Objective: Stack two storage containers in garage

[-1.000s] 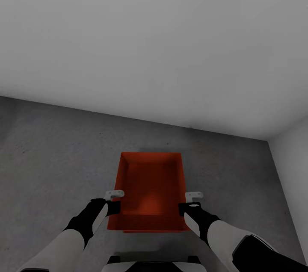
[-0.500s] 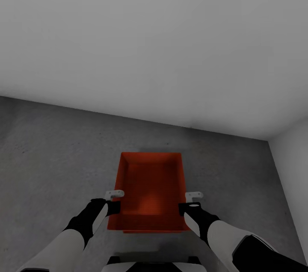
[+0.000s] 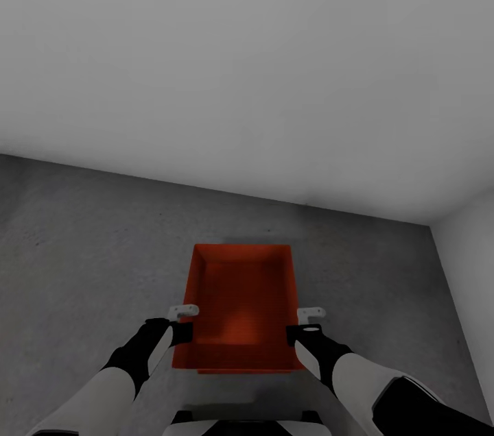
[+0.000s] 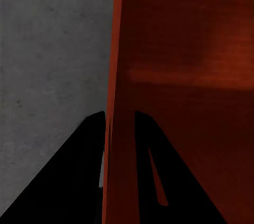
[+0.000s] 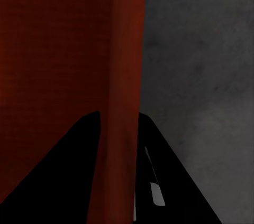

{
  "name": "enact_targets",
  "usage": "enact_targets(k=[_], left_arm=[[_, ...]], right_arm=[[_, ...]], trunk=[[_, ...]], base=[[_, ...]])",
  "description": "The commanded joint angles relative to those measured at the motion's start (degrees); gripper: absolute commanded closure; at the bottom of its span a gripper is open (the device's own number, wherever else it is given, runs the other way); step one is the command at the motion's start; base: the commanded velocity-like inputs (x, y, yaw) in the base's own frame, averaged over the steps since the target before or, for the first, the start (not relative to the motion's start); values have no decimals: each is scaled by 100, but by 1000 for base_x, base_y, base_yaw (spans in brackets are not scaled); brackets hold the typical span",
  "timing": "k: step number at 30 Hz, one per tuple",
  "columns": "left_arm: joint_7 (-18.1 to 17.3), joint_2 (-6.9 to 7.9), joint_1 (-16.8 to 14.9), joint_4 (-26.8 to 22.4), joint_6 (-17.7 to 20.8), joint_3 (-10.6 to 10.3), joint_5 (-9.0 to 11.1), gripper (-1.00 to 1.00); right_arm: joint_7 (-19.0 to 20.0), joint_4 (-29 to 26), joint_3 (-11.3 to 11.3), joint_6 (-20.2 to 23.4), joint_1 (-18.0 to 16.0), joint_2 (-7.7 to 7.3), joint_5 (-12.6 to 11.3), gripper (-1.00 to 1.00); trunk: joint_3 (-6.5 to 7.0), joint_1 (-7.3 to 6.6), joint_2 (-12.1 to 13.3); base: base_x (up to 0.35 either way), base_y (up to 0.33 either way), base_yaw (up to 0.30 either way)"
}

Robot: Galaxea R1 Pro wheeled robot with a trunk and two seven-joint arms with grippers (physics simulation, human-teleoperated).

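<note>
The storage container point(image 3: 241, 306) looks like matt orange-red plastic, smooth, with faint fine horizontal ribbing across its inner bottom and a soft lighter patch where light falls. In the left wrist view its wall point(image 4: 114, 76) reads as a thin, smooth-edged sheet of the same matt plastic. The floor point(image 3: 89, 244) is rough, mottled dark grey concrete with small specks and blotches, without shine. The wall point(image 3: 247, 59) behind is a plain, smooth grey-white matt surface. The left tool point(image 3: 182, 323) and right tool point(image 3: 307, 325) have dull black fingers and small pale, smooth, plastic-looking brackets.
</note>
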Motion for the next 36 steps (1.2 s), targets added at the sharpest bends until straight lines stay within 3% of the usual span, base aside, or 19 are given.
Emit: enact_targets(k=[1, 29, 36], left_arm=[[60, -48, -2, -22, 37, -37, -102, 100], [68, -54, 0, -19, 37, -37, -101, 100], [68, -54, 1, -15, 37, -37, -100, 100]], right_arm=[[-51, 16, 80, 263, -2, 2, -53, 100], [-51, 17, 83, 263, -3, 3, -53, 100], [-51, 16, 80, 263, -1, 3, -53, 100]], trunk=[[-4, 1, -5], [-58, 67, -125], [-184, 221, -406]], base=[[0, 0, 0], [0, 0, 0], [0, 0, 0]])
